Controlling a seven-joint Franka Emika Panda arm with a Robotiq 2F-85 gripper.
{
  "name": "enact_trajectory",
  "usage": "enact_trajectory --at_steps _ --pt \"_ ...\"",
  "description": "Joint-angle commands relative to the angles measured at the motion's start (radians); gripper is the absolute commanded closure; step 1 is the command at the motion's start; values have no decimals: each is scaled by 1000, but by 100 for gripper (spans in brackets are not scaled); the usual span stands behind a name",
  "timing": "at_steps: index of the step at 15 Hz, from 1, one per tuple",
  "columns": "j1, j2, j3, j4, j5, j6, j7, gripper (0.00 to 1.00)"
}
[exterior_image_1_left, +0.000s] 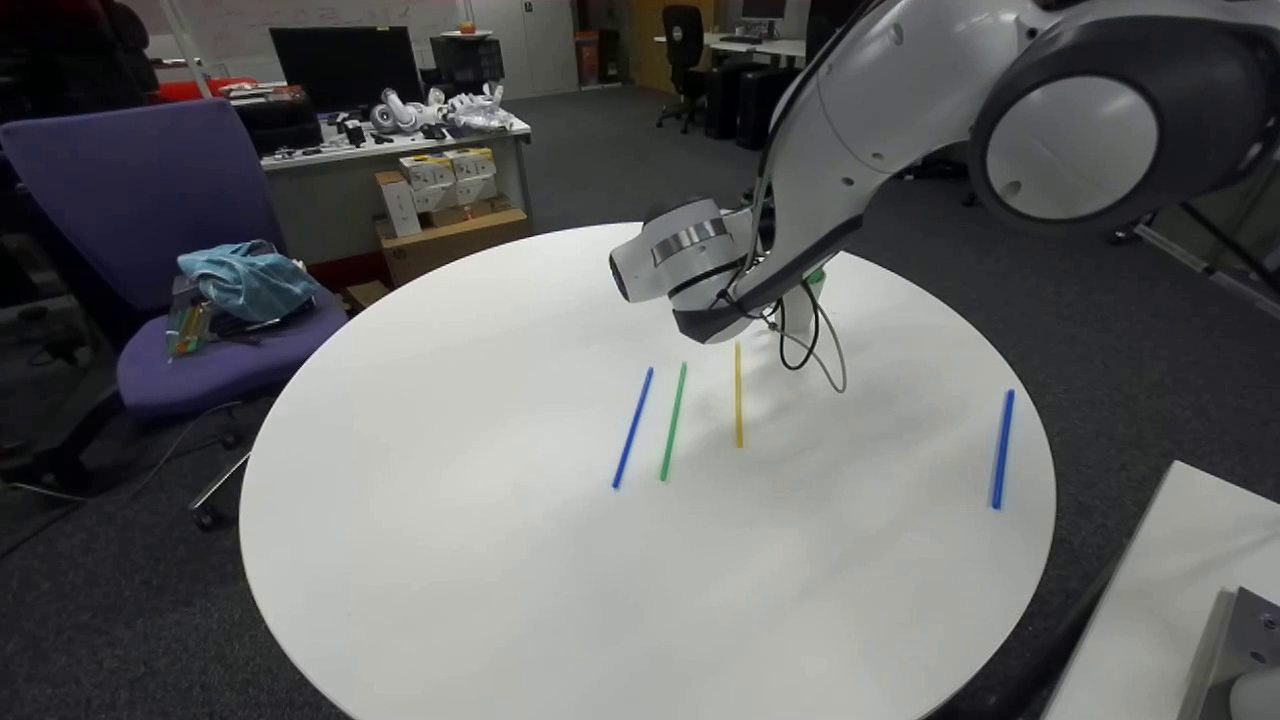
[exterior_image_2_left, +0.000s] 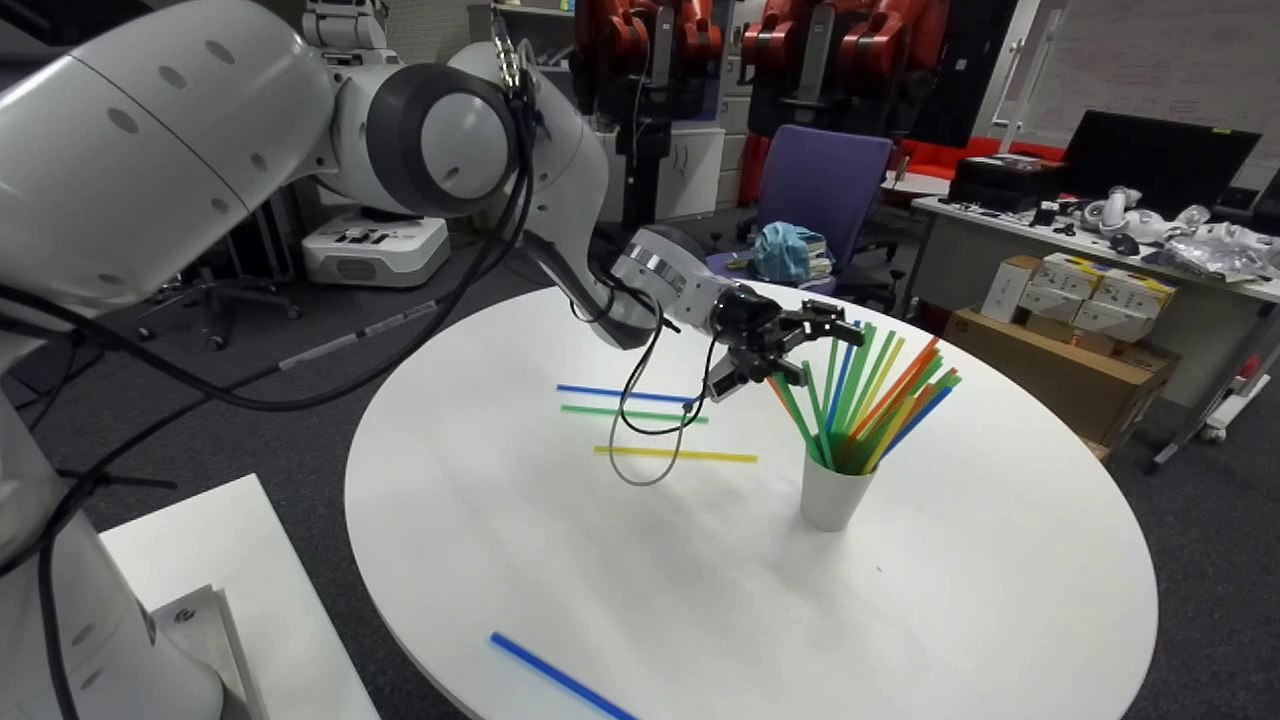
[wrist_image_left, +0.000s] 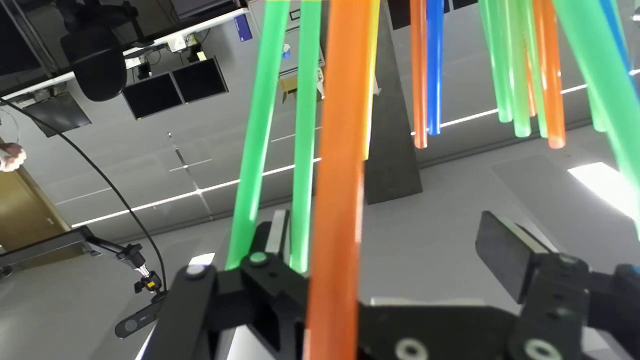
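Smooth orange straw (wrist_image_left: 337, 175) before jaws spread wide, gripping nothing.
Glossy green, blue, yellow straws (exterior_image_2_left: 851, 378) fan from a white cup (exterior_image_2_left: 832, 502) below the jaws.

Your white cup (exterior_image_2_left: 834, 500), upright on the round table (exterior_image_2_left: 700, 570), your bunch of slender straws (exterior_image_2_left: 866, 415) inside it — green, orange, yellow, blue — leaning at differing tilts, upper ends fanned out above the rim.

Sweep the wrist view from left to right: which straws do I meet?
Green straw → second green straw → broad-looking orange straw → yellow straw → slim-looking orange straw → blue straw → bunch of green and orange straws → broad-looking green straw
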Motion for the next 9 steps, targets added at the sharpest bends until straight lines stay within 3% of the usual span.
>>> enact_trajectory --at_steps 1,7,9 --pt "-7 -46 10 1 3 -4 -28 0" --pt "-24 -109 20 3 23 12 -54 0" --pt "-50 -177 54 -35 63 74 -120 0"
